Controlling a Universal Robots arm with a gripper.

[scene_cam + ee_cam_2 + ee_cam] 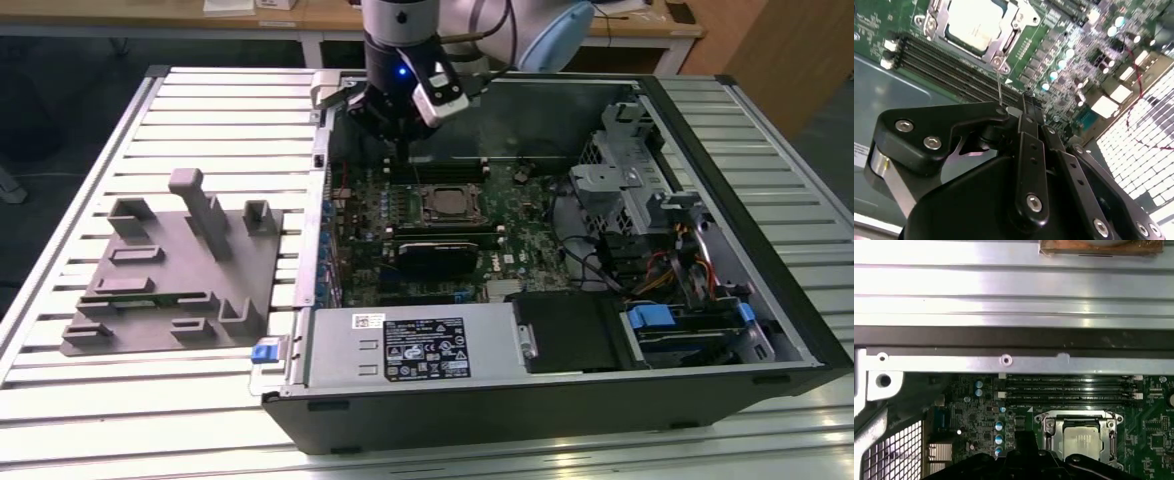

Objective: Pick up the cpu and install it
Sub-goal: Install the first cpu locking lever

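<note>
A slatted metal counter [200, 110] carries an open black computer case [561, 400] lying on its side, with a grey fixture plate [167, 290] of upright blocks beside it toward the exterior view's left. Inside the case lies the green motherboard [527, 235], its dark memory slots [1069, 390] running alongside the processor socket [1081, 432]. The cpu [1081, 442] sits in that socket, framed by the metal retention bracket: a small flat square with a pale silvery-white top that catches the light, its corners tucked under the frame; in the second wrist view it [974, 22] shows as a bright, plain plate. The arm's hand [398, 135] hovers over the board near the case's far wall, just beyond the socket, its black fingers [1029, 150] drawn together and grasping nothing.
</note>
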